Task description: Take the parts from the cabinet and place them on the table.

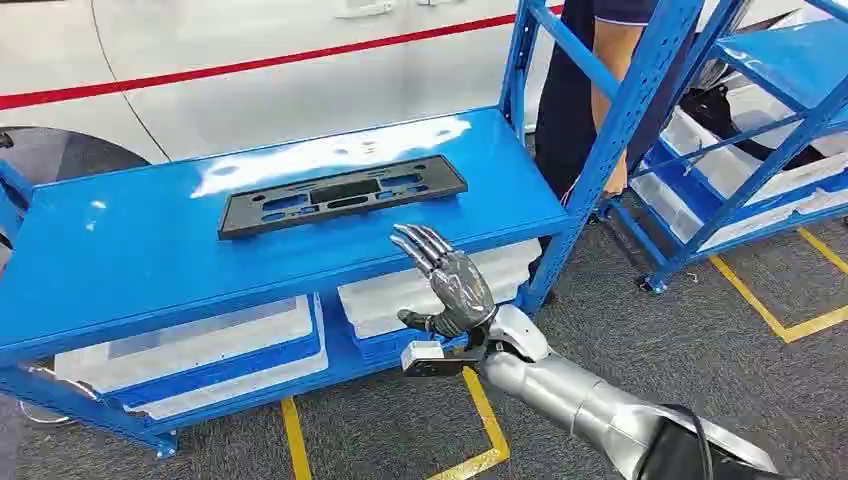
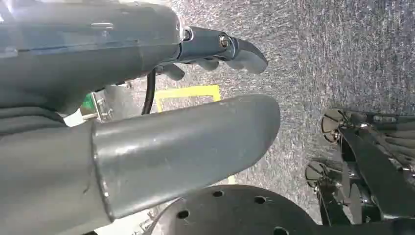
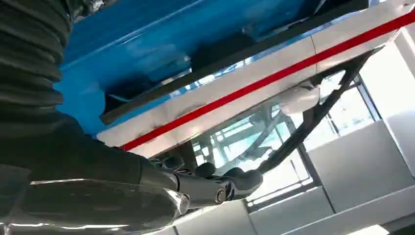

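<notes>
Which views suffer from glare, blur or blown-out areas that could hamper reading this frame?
Head view: a white glare patch on the blue shelf behind the black part, which stays sharp, as does the right hand. Left wrist view: the left hand is soft at close range, with sheen on its cover; the floor is grainy. Right wrist view: the windows are blown out and the near hand is dark.

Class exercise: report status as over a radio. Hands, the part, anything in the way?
Right hand open, raised before the shelf's front edge. Left hand hangs over floor, grip unclear. Black part flat on blue shelf, untouched. Person behind the rack's post.
</notes>
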`<state>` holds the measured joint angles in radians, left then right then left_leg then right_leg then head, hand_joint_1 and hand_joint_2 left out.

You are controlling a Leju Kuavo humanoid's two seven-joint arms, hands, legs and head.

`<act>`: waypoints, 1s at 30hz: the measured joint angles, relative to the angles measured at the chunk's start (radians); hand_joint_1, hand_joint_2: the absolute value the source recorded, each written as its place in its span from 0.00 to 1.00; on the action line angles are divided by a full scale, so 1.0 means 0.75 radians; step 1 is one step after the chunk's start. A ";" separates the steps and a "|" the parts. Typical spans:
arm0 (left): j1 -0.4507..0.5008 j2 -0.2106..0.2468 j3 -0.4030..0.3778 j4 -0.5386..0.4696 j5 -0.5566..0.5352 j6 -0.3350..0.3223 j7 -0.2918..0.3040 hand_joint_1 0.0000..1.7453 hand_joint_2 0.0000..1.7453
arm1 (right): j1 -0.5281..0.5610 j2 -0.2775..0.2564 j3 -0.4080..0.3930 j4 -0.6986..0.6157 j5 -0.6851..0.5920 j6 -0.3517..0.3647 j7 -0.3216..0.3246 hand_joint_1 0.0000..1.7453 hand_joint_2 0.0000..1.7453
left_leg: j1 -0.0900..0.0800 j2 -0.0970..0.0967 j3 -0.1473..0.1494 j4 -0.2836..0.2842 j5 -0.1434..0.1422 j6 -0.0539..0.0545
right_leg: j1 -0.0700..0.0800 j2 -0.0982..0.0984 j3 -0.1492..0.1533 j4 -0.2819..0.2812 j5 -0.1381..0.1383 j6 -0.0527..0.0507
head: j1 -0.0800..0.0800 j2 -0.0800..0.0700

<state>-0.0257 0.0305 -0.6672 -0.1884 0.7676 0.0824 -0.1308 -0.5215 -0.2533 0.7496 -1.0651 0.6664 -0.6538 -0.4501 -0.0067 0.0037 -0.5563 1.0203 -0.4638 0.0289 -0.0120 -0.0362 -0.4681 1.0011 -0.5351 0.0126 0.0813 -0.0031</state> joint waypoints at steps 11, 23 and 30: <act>-0.005 0.000 -0.032 0.000 -0.013 -0.022 0.019 0.00 0.00 | -0.069 0.055 0.034 0.077 -0.010 0.008 -0.003 0.00 1.00 | 0.000 0.000 0.000 0.000 0.001 0.001 | 0.000 0.000 0.000 0.000 0.000 0.000 | 0.000 0.000; -0.035 0.005 -0.086 0.000 -0.069 -0.048 0.056 0.00 0.00 | -0.315 0.240 0.078 0.371 0.048 0.117 0.115 0.00 1.00 | 0.000 0.001 -0.003 0.000 0.005 -0.001 | 0.000 0.000 -0.005 0.003 0.003 0.000 | 0.000 0.000; -0.059 0.005 -0.131 0.000 -0.097 -0.062 0.073 0.00 0.00 | -0.476 0.365 0.092 0.610 0.081 0.163 0.190 0.00 1.00 | 0.000 0.000 -0.004 0.000 0.007 -0.002 | 0.000 -0.001 -0.005 0.004 0.003 0.000 | 0.000 0.000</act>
<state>-0.0700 0.0343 -0.7653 -0.1884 0.6950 0.0362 -0.0759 -0.8786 0.0206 0.8183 -0.6076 0.7271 -0.5314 -0.3078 -0.0067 0.0038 -0.5590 1.0203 -0.4588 0.0277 -0.0120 -0.0370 -0.4718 1.0040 -0.5329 0.0127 0.0813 -0.0031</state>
